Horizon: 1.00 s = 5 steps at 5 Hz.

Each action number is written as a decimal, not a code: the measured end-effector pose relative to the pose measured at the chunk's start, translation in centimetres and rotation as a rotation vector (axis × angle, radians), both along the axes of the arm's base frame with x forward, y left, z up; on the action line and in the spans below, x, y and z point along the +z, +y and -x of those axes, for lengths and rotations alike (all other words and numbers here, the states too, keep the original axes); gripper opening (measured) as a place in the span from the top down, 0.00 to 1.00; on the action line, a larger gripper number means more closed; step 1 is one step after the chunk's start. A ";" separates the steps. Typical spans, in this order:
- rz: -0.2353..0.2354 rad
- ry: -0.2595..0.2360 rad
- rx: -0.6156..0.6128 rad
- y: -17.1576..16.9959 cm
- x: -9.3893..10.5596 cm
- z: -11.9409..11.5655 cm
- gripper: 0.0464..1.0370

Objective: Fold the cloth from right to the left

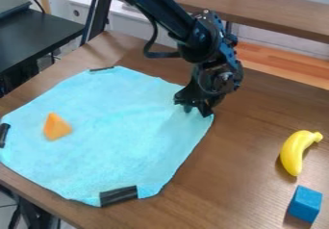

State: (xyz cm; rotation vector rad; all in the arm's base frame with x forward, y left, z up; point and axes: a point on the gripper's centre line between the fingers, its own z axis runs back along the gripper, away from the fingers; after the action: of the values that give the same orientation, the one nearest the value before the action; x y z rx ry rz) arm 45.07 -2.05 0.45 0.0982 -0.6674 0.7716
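Note:
The light blue cloth (pixel 122 141) lies spread out on the brown table, its right corner under the gripper (pixel 196 110). The gripper hangs down at that corner, low over the cloth's edge, and hides part of it. Black strips lie on the cloth's edge at the top left, the far left and the bottom. An orange wedge-shaped block (pixel 56 127) rests on the left part of the cloth.
On the table (pixel 225 175) to the right of the cloth lie a yellow banana (pixel 297 151) and, nearer the front, a blue block (pixel 304 204). A black surface (pixel 38 35) stands beyond the table's left edge.

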 end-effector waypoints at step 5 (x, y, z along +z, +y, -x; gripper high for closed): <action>0.191 -0.074 0.000 5.1 5.8 3.8 0.99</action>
State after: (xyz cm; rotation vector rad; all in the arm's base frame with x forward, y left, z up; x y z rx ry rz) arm 41.22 3.01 6.22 -0.1048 -0.6600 0.8383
